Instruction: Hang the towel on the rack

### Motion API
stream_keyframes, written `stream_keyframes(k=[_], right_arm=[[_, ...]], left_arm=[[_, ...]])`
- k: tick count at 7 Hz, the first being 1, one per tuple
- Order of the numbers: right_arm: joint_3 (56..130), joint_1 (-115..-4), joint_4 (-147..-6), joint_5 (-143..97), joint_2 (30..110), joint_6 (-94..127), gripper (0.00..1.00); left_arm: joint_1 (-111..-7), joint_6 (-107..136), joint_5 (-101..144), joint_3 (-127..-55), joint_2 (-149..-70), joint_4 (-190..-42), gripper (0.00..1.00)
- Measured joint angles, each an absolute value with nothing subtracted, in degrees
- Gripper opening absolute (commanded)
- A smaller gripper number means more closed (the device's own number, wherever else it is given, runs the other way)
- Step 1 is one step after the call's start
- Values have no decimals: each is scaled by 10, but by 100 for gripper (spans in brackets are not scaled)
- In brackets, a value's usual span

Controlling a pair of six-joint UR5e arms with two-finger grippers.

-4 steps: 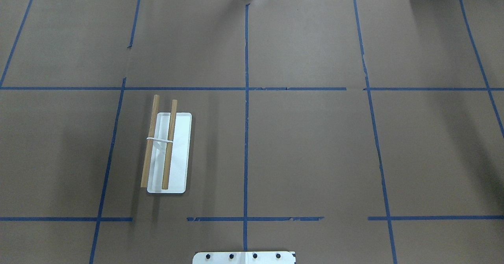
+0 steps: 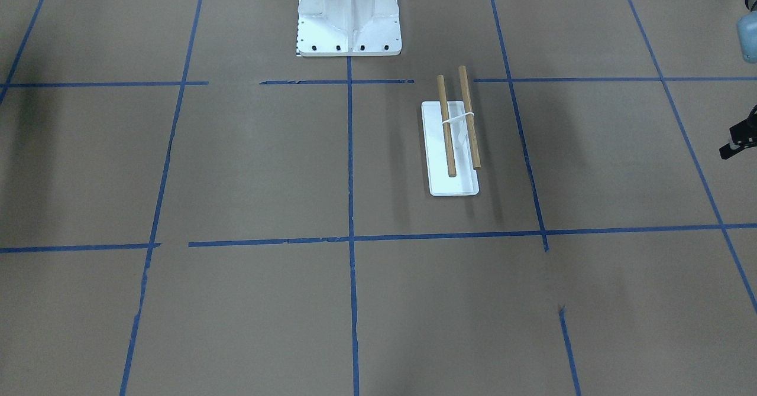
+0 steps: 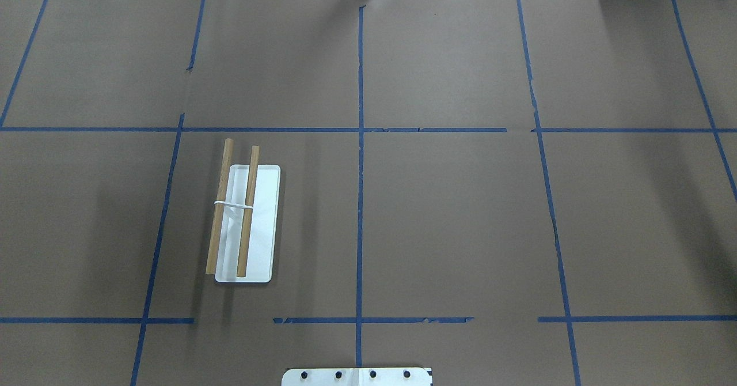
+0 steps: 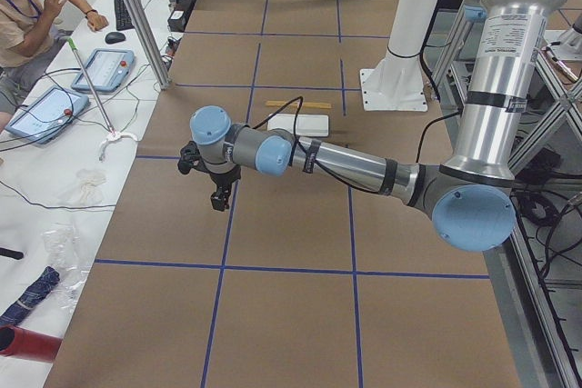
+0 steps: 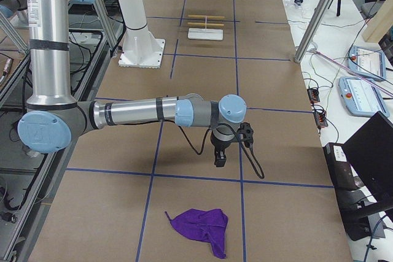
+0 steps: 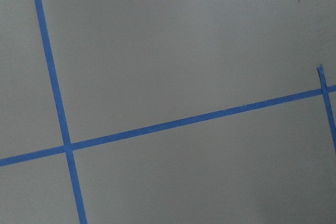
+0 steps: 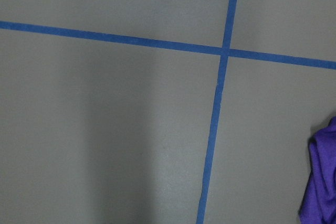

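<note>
Towel (image 5: 199, 228) lies crumpled in a loose heap on the brown table (image 5: 202, 90) at its right end, in no grip; one purple edge shows at the right border of the right wrist view. Fingers of the right gripper (image 5: 219, 162): opening cannot be told from the side view, and nothing is seen held. It points down above the table, near the towel but apart from it. Fingers of the left gripper (image 4: 219, 204): gap likewise cannot be told, and nothing is seen held. It points down over bare paper at the left end. The right arm (image 5: 135, 115) and left arm (image 4: 346, 161) each run level above the table. The rack (image 3: 244, 219) stands on the left half, well apart from the towel, with both wooden rods bare and a white bracket across their middle. The white pedestal (image 2: 349, 18) sits at the near middle edge.
</note>
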State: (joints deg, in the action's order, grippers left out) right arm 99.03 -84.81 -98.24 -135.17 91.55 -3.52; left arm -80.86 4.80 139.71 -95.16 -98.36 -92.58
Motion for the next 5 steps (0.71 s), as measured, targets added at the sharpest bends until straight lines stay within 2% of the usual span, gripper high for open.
stream_keyframes(k=[3,5], right_arm=[[990,-848,-928,-1353,934,-34,100],[964,-848,-884,-1358,950,-33,100]], left_arm=[[-807,48,1401,-952,-983,-955,100],[-805,48,1401,-947,-986,-968,100]])
